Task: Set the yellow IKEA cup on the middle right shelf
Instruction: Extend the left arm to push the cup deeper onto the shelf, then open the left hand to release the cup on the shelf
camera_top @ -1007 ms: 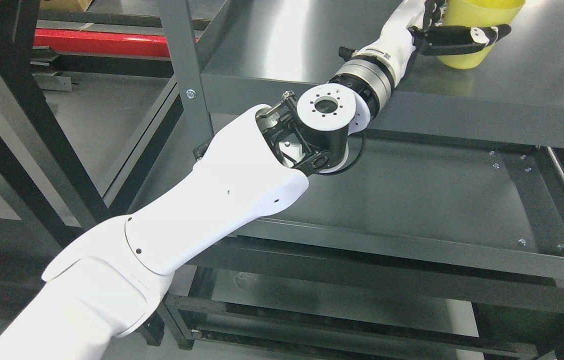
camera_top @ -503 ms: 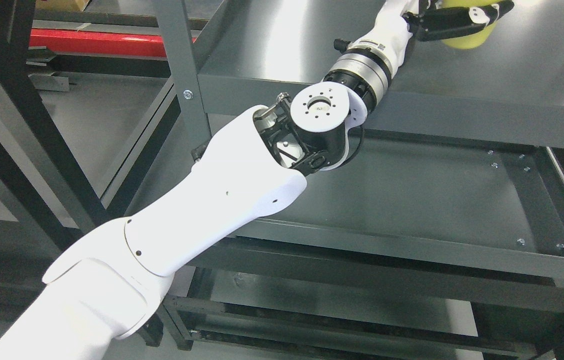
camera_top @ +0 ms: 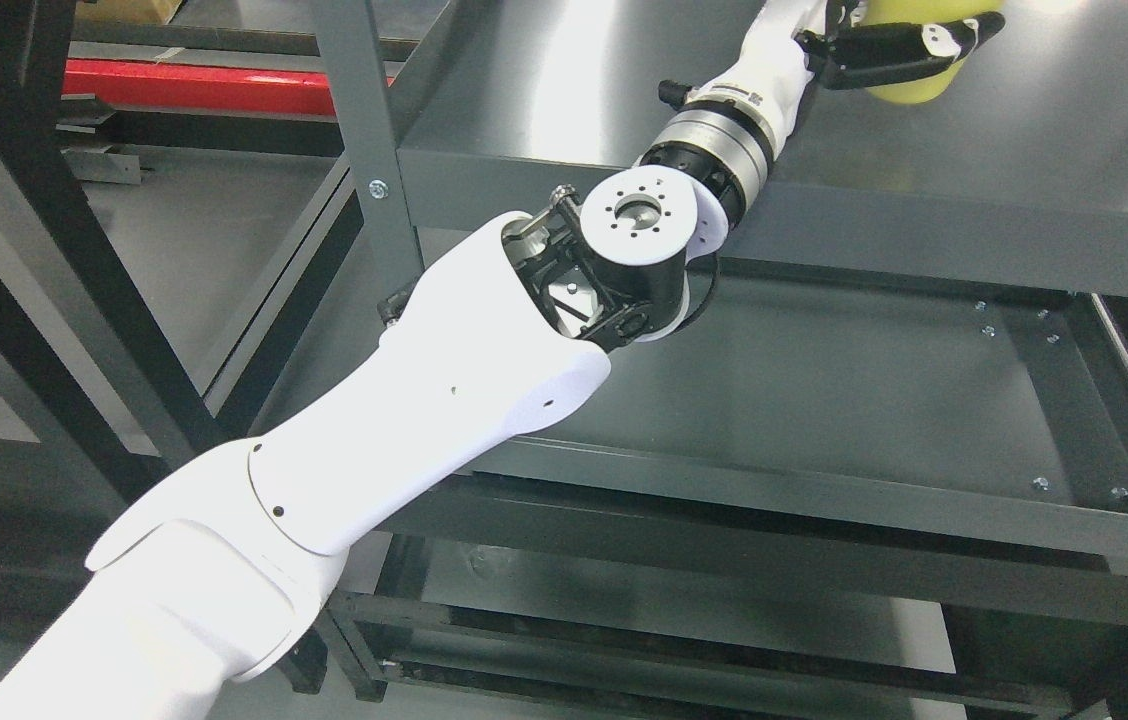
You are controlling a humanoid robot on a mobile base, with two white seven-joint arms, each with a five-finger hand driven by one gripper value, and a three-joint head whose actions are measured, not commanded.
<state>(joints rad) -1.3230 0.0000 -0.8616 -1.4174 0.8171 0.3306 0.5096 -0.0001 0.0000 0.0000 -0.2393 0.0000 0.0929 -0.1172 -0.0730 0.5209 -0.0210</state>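
Note:
The yellow cup (camera_top: 914,88) shows only by its bottom at the top edge of the head view, raised a little above the grey upper shelf (camera_top: 1024,150). My left hand (camera_top: 899,45) is shut on the cup, a black finger (camera_top: 884,52) crossing its front. The white left arm runs up from the lower left across the shelf's front lip. The cup's rim and part of the hand are cut off by the picture's top edge. The right arm does not show.
Below lies a second grey shelf (camera_top: 824,400) with a raised rim and screws at its right. A grey upright post (camera_top: 364,150) stands left of the arm's wrist. A red beam (camera_top: 204,85) and black diagonal struts lie at the far left.
The hand has lifted the cup off the shelf and carried it up and slightly left, so that less of it shows. The forearm has hardly moved.

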